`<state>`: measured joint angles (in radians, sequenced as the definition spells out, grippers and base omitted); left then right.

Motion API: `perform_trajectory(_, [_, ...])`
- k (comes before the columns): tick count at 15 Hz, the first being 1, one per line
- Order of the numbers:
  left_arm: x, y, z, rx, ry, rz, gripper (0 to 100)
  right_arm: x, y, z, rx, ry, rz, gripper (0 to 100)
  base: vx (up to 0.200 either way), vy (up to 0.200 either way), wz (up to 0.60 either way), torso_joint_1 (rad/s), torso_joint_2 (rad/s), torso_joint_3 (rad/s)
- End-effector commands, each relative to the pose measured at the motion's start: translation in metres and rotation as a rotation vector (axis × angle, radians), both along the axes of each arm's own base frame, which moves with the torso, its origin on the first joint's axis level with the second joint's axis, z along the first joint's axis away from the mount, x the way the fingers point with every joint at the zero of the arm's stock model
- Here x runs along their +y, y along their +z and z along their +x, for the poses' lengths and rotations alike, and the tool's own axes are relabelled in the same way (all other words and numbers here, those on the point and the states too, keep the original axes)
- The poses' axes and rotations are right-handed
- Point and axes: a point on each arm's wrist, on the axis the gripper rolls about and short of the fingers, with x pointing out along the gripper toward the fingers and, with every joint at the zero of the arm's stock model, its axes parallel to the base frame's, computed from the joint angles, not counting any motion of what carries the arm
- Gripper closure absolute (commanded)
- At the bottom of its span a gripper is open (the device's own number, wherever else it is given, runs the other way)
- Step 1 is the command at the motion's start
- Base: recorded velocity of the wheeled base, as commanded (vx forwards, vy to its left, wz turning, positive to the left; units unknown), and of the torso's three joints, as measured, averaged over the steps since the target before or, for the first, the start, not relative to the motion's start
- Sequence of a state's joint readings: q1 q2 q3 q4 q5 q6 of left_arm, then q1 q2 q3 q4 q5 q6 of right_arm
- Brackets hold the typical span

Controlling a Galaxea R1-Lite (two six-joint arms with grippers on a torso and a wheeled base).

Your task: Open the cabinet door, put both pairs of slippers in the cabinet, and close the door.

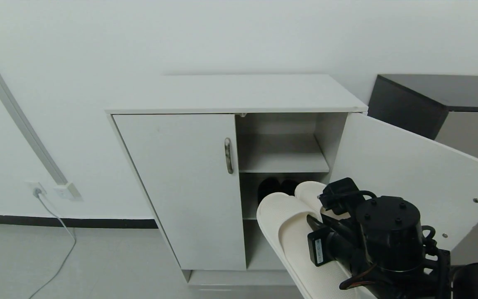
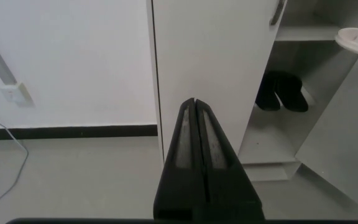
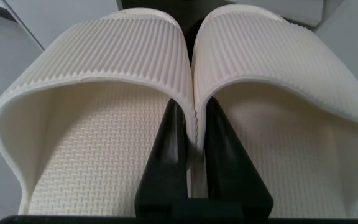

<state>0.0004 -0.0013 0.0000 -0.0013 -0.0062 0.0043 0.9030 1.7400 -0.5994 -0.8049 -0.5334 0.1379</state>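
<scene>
The white cabinet (image 1: 239,93) has its right door (image 1: 413,174) swung open and its left door (image 1: 181,182) closed. A black pair of slippers (image 1: 276,187) sits on the middle shelf, also visible as the black slippers (image 2: 283,92). My right gripper (image 3: 190,121) is shut on the inner edges of a white pair of slippers (image 3: 191,81), holding them side by side. In the head view the white slippers (image 1: 288,220) hang in front of the open compartment, toes toward the shelves. My left gripper (image 2: 194,106) is shut with nothing in it, low in front of the closed left door.
A dark cabinet (image 1: 434,104) stands to the right behind the open door. A wall socket (image 1: 35,191) with a cable (image 1: 60,249) trailing over the floor lies to the left. The upper shelf (image 1: 282,160) and bottom compartment (image 1: 259,249) are bare.
</scene>
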Motion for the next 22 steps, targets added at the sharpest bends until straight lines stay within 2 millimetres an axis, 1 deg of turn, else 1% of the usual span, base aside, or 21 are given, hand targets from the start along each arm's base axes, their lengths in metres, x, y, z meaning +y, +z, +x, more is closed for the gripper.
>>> perform_trajectory(1, [0.0,0.0,0.0,-0.001,0.001,0.0,100,0.0,-0.001,0.0,0.002,0.0,-0.002,100,0.0,0.0,0.0,-0.129,0.47,0.334])
perform_trajectory(7, [0.0,0.0,0.0,0.001,0.0,0.002,100,0.0,-0.004,-0.001,0.01,0.006,-0.01,100,0.0,0.0,0.0,-0.101,0.46,0.35])
perform_trajectory(12, [0.0,0.0,0.0,0.001,0.0,0.0,100,0.0,-0.004,-0.001,0.006,0.006,-0.005,100,0.0,0.0,0.0,-0.029,0.38,0.347])
perform_trajectory(19, [0.0,0.0,0.0,0.001,0.001,0.0,100,0.004,-0.012,0.001,0.023,0.012,-0.025,100,0.0,0.0,0.0,0.0,0.04,0.03])
perform_trajectory(21, [0.0,0.0,0.0,0.001,0.001,0.0,100,0.005,-0.014,0.002,0.024,0.014,-0.023,100,0.0,0.0,-0.6,0.002,0.0,0.005])
perform_trajectory(22, [0.0,0.0,0.0,0.001,0.001,0.002,100,0.006,-0.012,0.002,0.014,0.016,-0.01,100,0.0,0.0,0.0,0.0,0.0,0.0])
